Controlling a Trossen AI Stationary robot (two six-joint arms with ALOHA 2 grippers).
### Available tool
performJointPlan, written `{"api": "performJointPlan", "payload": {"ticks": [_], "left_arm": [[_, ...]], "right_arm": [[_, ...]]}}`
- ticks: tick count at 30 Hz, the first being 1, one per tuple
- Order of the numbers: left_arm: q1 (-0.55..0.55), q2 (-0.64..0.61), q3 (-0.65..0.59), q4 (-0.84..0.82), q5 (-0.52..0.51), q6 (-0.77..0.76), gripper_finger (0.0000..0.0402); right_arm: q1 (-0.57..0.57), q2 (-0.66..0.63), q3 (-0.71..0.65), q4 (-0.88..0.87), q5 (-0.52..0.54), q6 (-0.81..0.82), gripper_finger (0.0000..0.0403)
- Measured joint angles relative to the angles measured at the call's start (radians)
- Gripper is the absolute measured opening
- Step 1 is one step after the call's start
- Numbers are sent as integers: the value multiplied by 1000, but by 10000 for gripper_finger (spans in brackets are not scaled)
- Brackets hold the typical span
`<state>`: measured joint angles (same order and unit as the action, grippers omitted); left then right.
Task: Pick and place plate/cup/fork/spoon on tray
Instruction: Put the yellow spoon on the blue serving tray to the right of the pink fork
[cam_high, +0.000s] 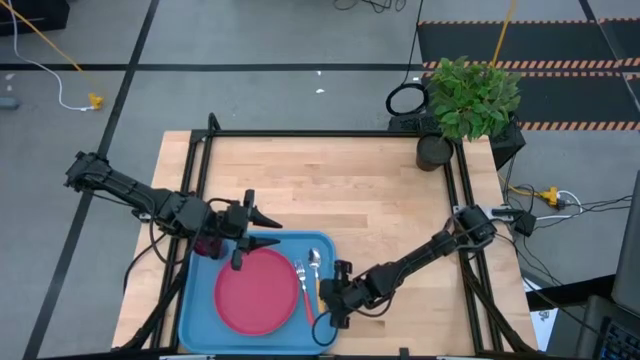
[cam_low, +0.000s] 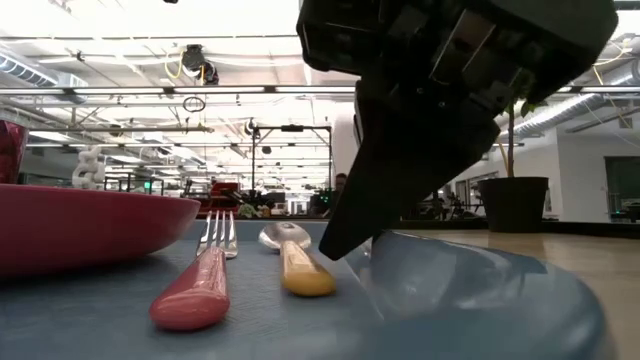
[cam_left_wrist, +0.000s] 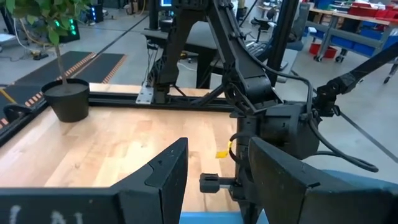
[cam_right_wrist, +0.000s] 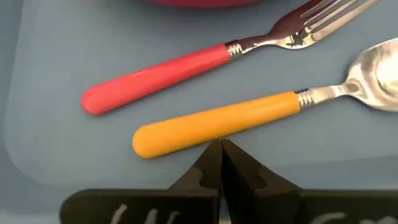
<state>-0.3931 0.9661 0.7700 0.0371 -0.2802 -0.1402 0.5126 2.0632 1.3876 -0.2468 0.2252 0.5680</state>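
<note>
Right gripper (cam_right_wrist: 221, 152) fingers pinched together on nothing just beside the orange-handled metal spoon (cam_right_wrist: 249, 118) lying on the light blue plastic tray (cam_high: 200, 310); spoon placing looks finished, and the left gripper (cam_high: 262, 229), fingers spread, need not grab the dark red cup (cam_high: 208, 246), already on the tray.

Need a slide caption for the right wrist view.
Right gripper, jaws shut, beside the spoon lying next to the fork on the tray.

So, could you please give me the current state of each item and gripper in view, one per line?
plate: flat on the tray.
fork: lying on the tray, beside the plate.
spoon: lying on the tray, beside the fork.
cup: at the tray's far left corner, under the left arm.
tray: on the table.
left gripper: open, holding nothing.
right gripper: shut, empty, just off the spoon handle.
</note>
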Motion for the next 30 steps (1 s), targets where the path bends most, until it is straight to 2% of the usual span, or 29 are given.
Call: {"api": "performJointPlan", "payload": {"ticks": [10, 17, 30], "left_arm": [[0, 0, 0, 35, 0, 42, 172], [0, 0, 0, 39, -4, 60, 172], [0, 0, 0, 45, -9, 77, 172]], "right_arm": [[22, 0, -2, 61, 12, -4, 0], [-2, 0, -1, 109, 34, -16, 0], [-43, 12, 24, 59, 39, -105, 0]]}}
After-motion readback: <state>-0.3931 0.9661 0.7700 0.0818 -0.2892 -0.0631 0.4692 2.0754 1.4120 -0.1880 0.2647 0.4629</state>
